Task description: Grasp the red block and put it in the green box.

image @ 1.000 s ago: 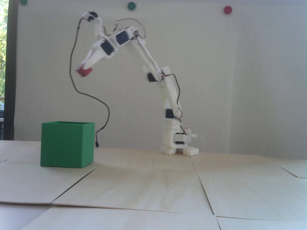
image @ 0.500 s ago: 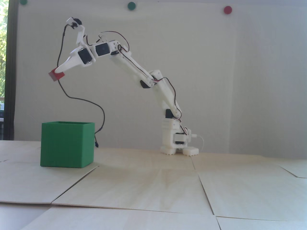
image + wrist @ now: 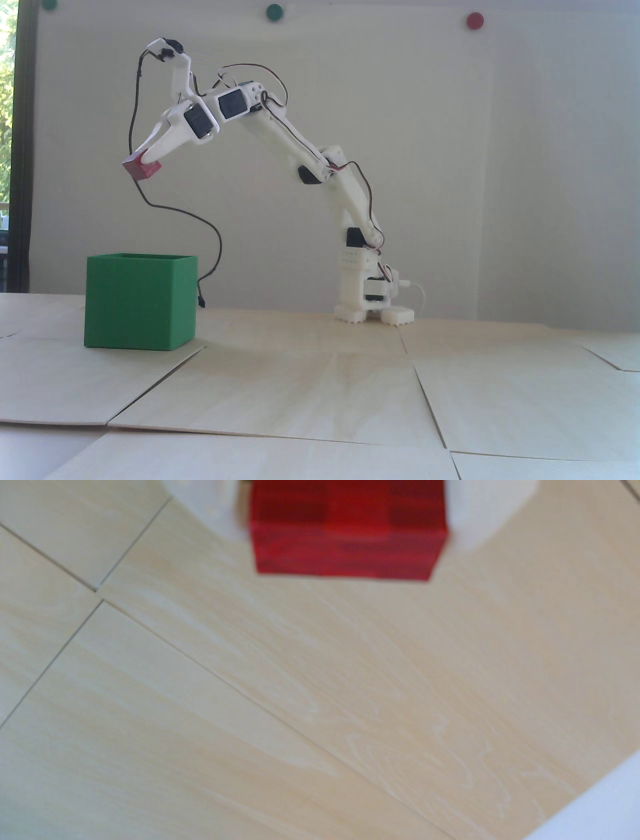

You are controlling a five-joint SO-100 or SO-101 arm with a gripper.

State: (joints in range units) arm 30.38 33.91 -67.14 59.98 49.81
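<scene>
Up over the pale wooden desk (image 3: 320, 380) in the fixed view, the white two-finger gripper (image 3: 141, 161) is clamped on the small dull-red rectangular block (image 3: 141, 169), hanging well above the big matte green plastic box (image 3: 135, 305) near the desk's left edge. Wrist view's blurry: same red block (image 3: 346, 532) pinched between the white fingers (image 3: 485, 511) at the top, wood boards (image 3: 311, 705) below.

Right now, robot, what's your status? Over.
Gripper shut on red block, high in the air. Green box below, open, empty-looking rim. Nothing in the way.
</scene>
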